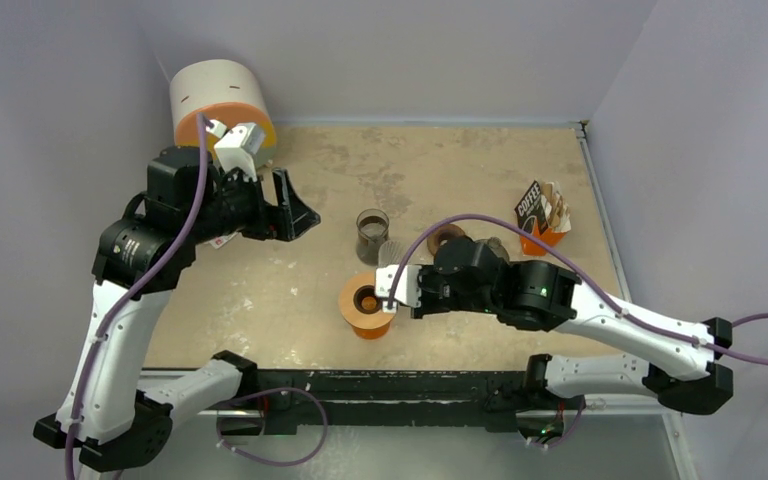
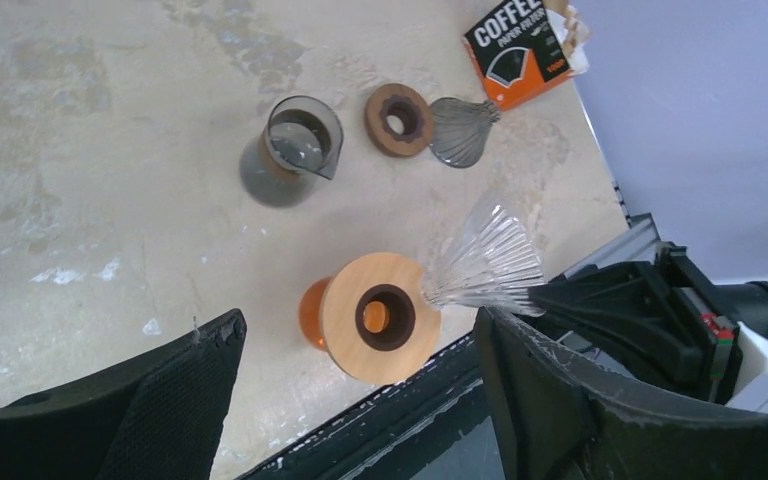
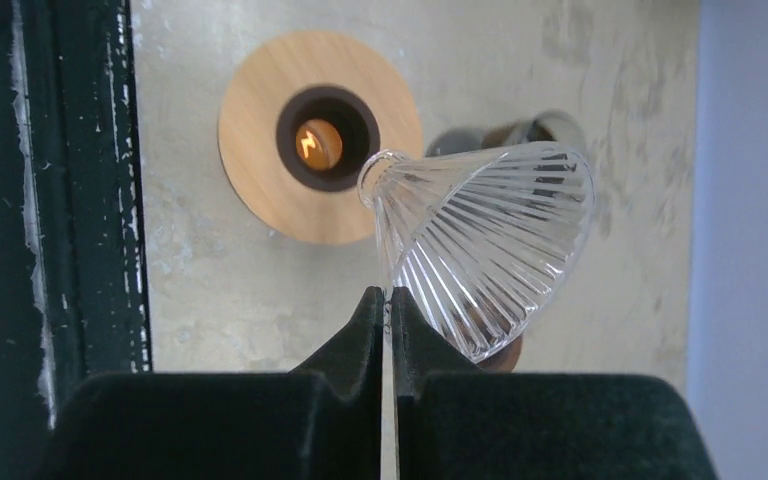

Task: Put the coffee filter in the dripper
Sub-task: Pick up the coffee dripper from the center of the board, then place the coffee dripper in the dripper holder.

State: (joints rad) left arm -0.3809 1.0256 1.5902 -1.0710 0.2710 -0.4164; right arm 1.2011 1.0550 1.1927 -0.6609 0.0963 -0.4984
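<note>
1. The wooden stand (image 3: 260, 170), a pale disc with a dark centre hole on an orange base, is taken as the landmark; it stands near the front edge of the table (image 1: 440, 170).
2. The glass dripper (image 3: 490, 250), a clear ribbed cone, is held in the air just beside the stand. It is tipped on its side, with its narrow neck over the disc's edge.
3. The right gripper (image 3: 387, 300) is seen pinched tight on the cone's thin wall near the wide rim.
4. The left gripper (image 2: 358, 330) is raised well left of the stand and behind it, its jaws spread wide and nothing between them.
5. The filter box (image 2: 520, 45), orange and black, is found well behind the stand towards the right wall, with paper filters (image 1: 558, 212) showing at its open top.
6. Between the box and the stand, a glass carafe (image 2: 295, 150), a second wooden ring (image 2: 398, 119) and a second ribbed cone (image 2: 460, 130) are set on the table.
</note>
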